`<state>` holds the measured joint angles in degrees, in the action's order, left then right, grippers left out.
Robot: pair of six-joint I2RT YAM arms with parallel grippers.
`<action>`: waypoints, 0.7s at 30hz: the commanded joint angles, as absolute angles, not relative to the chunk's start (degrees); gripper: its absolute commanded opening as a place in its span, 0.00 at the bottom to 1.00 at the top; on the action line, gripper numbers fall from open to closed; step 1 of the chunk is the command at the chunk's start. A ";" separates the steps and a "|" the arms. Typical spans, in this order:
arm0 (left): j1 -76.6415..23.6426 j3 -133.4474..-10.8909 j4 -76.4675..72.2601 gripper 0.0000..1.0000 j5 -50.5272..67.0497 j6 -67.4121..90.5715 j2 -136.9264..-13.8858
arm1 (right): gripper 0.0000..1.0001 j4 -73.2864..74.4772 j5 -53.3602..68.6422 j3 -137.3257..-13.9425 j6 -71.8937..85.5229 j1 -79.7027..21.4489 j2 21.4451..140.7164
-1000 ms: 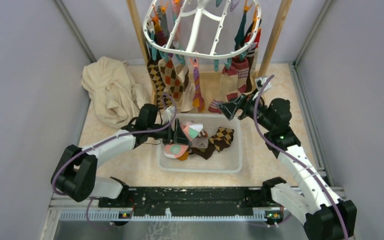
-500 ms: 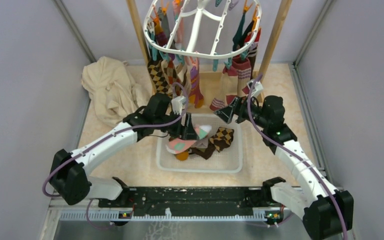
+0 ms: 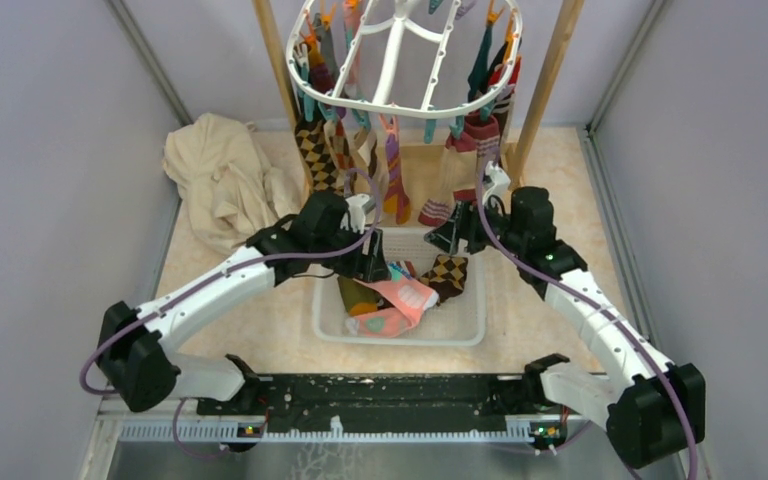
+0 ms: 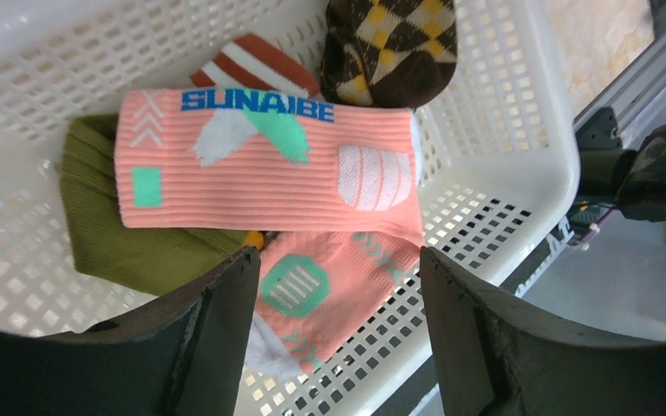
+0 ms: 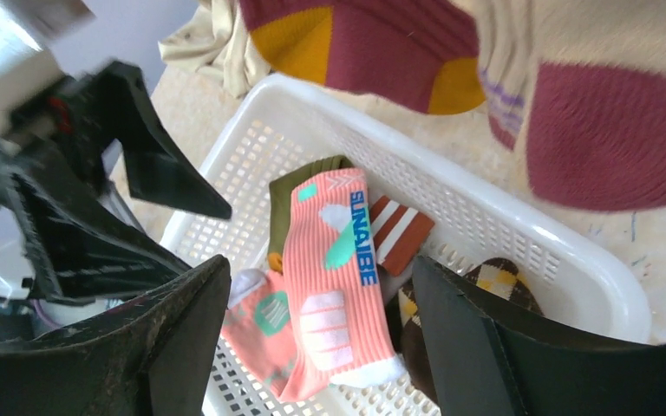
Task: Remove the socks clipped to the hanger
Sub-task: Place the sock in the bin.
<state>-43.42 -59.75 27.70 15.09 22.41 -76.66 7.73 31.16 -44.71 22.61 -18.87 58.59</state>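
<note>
The white oval hanger (image 3: 405, 60) hangs at the top with socks clipped round its rim: brown argyle (image 3: 312, 150), purple striped (image 3: 393, 170) and red striped (image 3: 475, 135). My left gripper (image 3: 375, 262) (image 4: 338, 260) is open and holds nothing, over the white mesh basket (image 3: 400, 335). Below it lies a pink sock pair (image 4: 269, 165) on an olive sock (image 4: 113, 234), beside an argyle sock (image 4: 390, 43). My right gripper (image 3: 447, 235) (image 5: 321, 269) is open at the basket's far right corner, just below the hanging maroon socks (image 5: 616, 139).
A cream cloth (image 3: 225, 180) lies bunched at the back left. Wooden posts (image 3: 275, 60) (image 3: 550, 70) stand either side of the hanger. The basket's rim (image 5: 520, 217) runs under the right gripper. Grey walls close in both sides.
The pink socks have dropped from the left gripper into the basket. The right gripper has moved down toward the basket, and its jaws have narrowed a little.
</note>
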 commanded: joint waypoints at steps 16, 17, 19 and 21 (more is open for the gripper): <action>-43.59 -50.79 12.44 0.99 11.37 24.44 -57.10 | 0.81 5.70 24.77 -35.13 22.86 -24.34 48.20; -43.59 -50.35 12.28 0.99 11.13 24.70 -56.53 | 0.81 5.56 24.38 -34.55 23.19 -24.42 47.37; -43.59 -49.05 11.91 0.99 10.27 25.31 -55.11 | 0.81 5.50 23.48 -33.64 23.74 -24.53 45.75; -43.59 -48.15 11.84 0.99 9.88 25.75 -53.89 | 0.81 5.37 22.43 -33.06 24.18 -24.52 44.27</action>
<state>-43.42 -49.80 14.26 11.51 24.38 -56.75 9.10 25.12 -33.32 22.52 -23.90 47.90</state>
